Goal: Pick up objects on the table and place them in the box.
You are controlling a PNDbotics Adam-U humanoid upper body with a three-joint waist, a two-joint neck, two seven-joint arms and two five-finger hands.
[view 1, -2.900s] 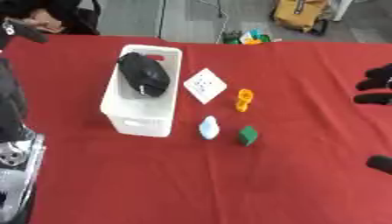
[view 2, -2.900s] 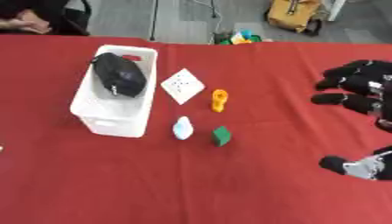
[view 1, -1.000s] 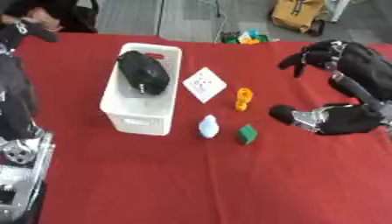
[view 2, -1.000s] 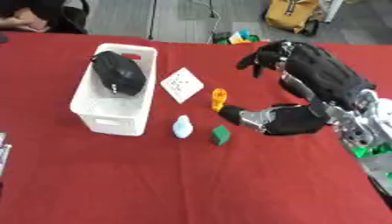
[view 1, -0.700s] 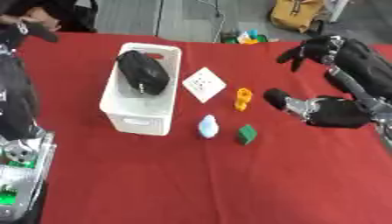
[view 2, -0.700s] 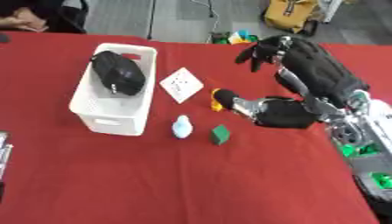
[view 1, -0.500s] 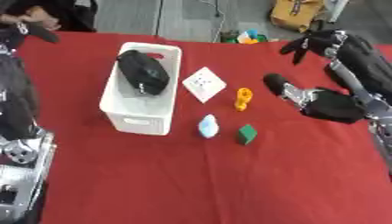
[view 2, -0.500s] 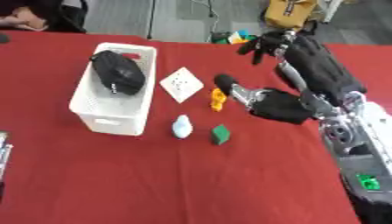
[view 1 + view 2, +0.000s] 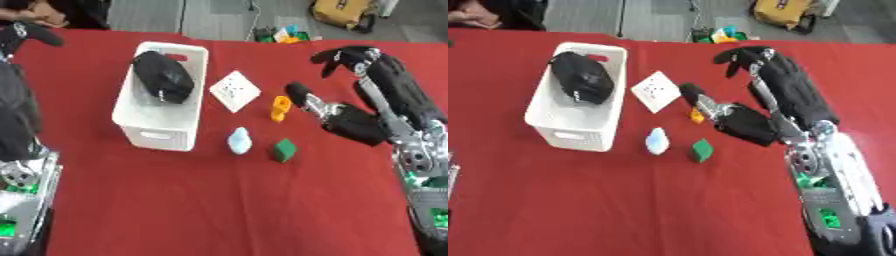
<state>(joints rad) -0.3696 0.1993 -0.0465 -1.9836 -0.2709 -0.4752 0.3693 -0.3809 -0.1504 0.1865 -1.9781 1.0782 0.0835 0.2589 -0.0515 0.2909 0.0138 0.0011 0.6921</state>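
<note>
My right hand is black with silver at the joints, spread over a red table. The box is white, and the bundle inside it is black. Just right of the box: a white card with small dark dots, an orange piece, a pale blue piece, and a green cube.

Both eyes sit side by side in the robot's head, looking steeply down at the red table from close above. They share nearly everything, the white box included; the right eye sits slightly offset.
</note>
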